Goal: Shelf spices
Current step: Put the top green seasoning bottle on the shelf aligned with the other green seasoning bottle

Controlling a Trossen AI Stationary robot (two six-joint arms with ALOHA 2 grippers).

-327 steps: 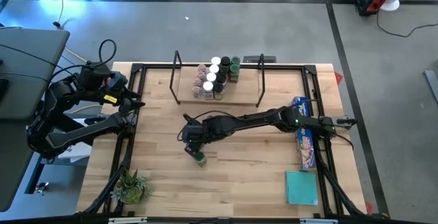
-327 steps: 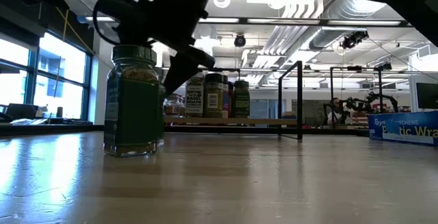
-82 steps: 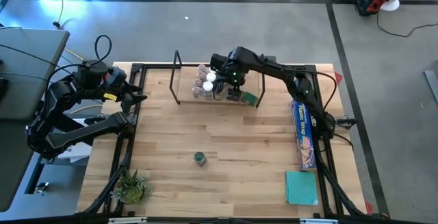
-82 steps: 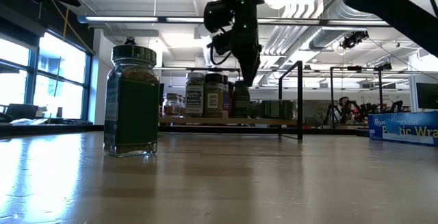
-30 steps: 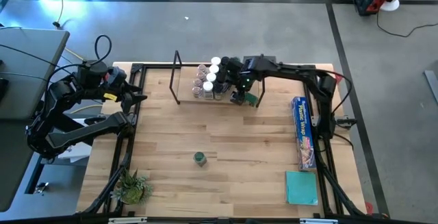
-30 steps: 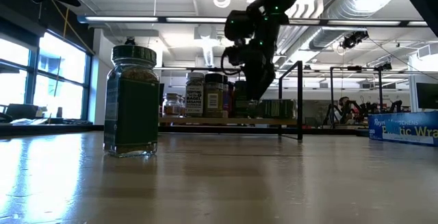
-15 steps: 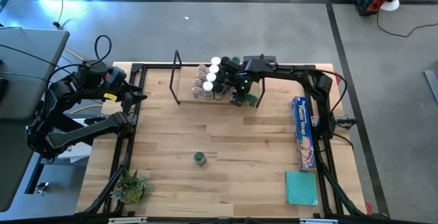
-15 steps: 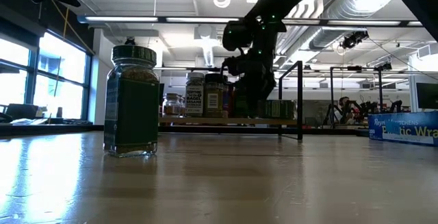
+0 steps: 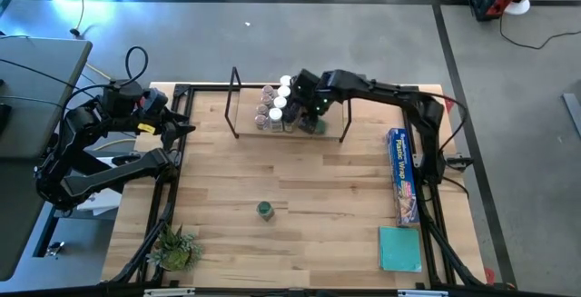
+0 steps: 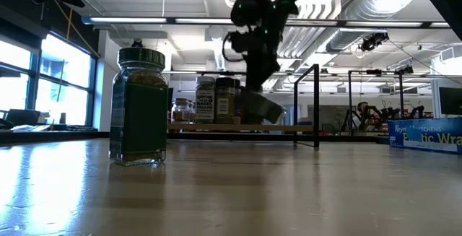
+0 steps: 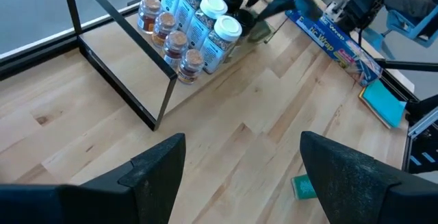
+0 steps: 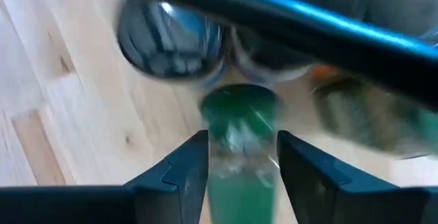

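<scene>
The right arm reaches across to the shelf (image 9: 238, 106), its right gripper (image 12: 236, 159) clamped on a tilted green-topped spice jar (image 12: 238, 148); the left gripper (image 11: 239, 162) waits, fingers apart.

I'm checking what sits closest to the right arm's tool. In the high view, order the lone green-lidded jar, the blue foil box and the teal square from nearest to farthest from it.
From the right tool at the shelf:
1. Blue foil box, along the right edge.
2. Lone green-lidded jar, mid-table, close to the box in rank.
3. Teal square, near right corner.
</scene>
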